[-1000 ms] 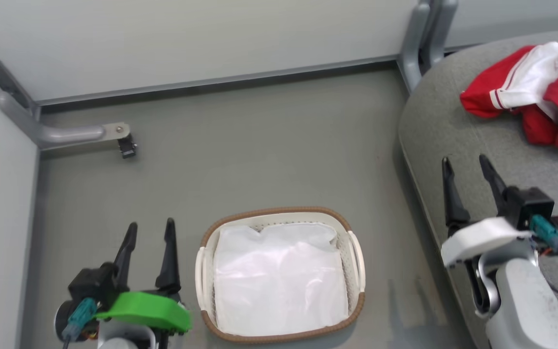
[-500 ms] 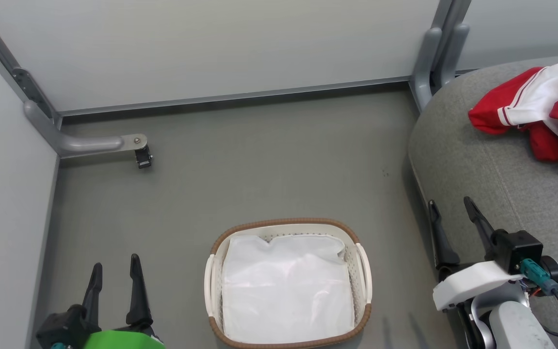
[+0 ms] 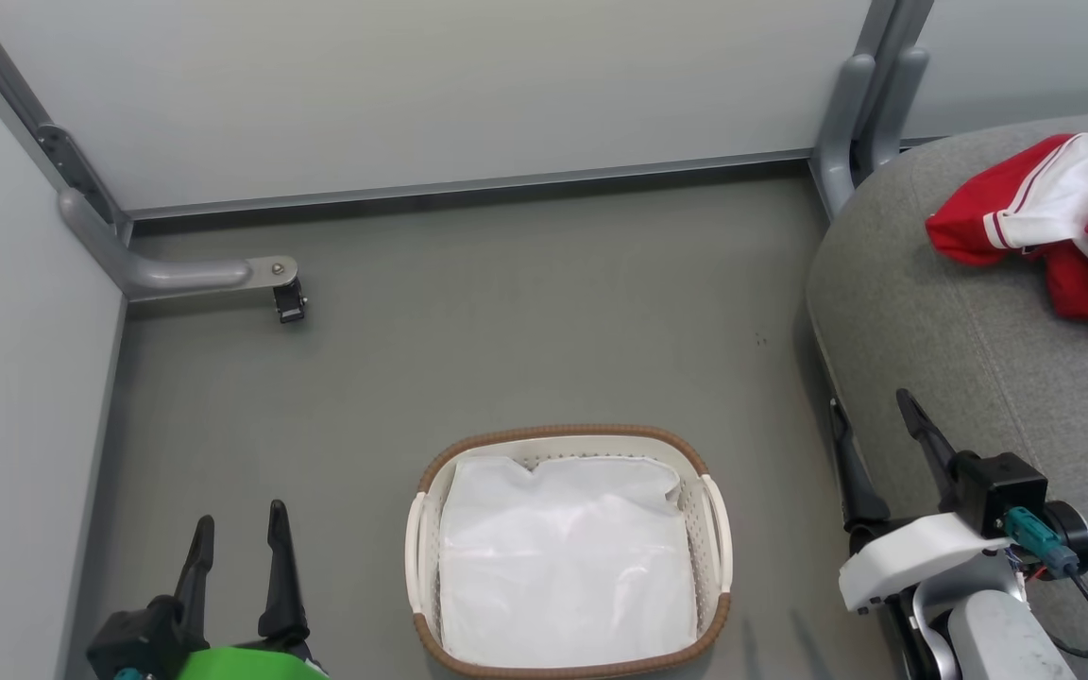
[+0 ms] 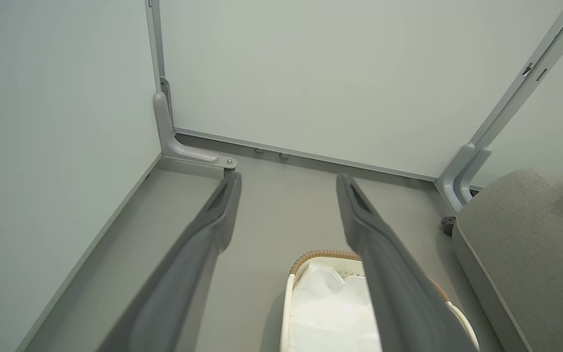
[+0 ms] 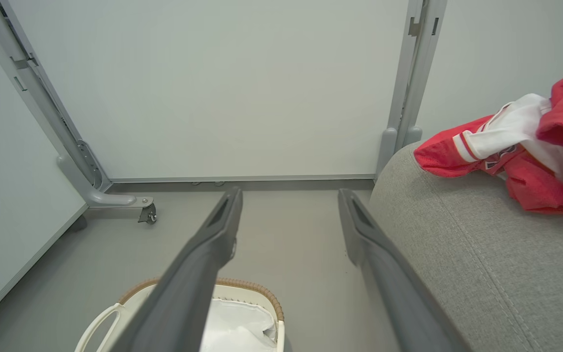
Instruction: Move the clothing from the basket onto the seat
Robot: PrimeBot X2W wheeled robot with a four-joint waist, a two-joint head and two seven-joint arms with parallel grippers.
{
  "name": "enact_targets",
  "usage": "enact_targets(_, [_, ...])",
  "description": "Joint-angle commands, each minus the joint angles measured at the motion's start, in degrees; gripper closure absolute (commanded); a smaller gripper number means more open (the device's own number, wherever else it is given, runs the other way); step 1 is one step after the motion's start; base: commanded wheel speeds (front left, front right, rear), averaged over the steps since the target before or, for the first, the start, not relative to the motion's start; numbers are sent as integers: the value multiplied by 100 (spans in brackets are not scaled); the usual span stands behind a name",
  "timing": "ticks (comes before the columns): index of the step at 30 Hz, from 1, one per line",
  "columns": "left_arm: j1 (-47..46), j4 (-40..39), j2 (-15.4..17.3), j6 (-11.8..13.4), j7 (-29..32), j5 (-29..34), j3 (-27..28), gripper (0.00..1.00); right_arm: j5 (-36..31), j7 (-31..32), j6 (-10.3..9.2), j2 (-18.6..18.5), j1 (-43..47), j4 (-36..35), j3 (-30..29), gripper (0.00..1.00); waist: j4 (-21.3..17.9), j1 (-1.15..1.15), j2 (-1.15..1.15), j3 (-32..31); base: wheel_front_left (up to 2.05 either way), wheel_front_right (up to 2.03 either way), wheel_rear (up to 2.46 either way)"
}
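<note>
The red clothing (image 3: 1063, 227) with white trim lies bunched on the grey seat (image 3: 960, 331) at the right; the right wrist view has it (image 5: 526, 156) on the cushion (image 5: 457, 244) too. On the floor stands the white basket (image 3: 568, 442) with a brown rim, and inside it lies a flat white cloth (image 3: 563, 567). My left gripper (image 3: 237, 529) is open at the lower left, left of the basket, empty. My right gripper (image 3: 875, 416) is open at the seat's left edge, right of the basket, holding nothing.
Pale partition walls close the back and left. A grey metal foot with a castor (image 3: 289, 300) juts onto the floor at the left, and another upright post (image 3: 851, 123) stands by the seat's rear corner. Grey floor (image 3: 525, 321) lies open behind the basket.
The head camera has tilted and shifted, so the whole scene moved. Both grippers have drawn back toward the bottom of the view and stayed open. The clothing and basket lie as before.
</note>
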Motion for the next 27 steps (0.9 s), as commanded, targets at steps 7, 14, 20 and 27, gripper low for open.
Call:
enact_targets(7, [-53, 8, -16, -83, -1, 86, 72, 0, 18, -14, -8, -24, 85, 38, 47, 0, 6, 0, 0, -10, 0, 0, 0])
enact_targets(14, [16, 170, -41, -82, 4, 17, 80, 100, 22, 8, 0, 32, 25, 170, 76, 100, 7, 0, 0, -2, 0, 0, 0])
enact_targets(20, [-45, 259, -43, -104, 123, -431, 119, 100, 527, 155, 0, 36, 71, 217, 22, 100, 4, 0, 0, -19, 0, 0, 0])
enact_targets(27, [-153, 269, -28, -139, 312, -1115, 188, 100, 1301, 350, -1, 31, 90, 157, -57, 100, -2, 0, 0, -48, 0, 0, 0])
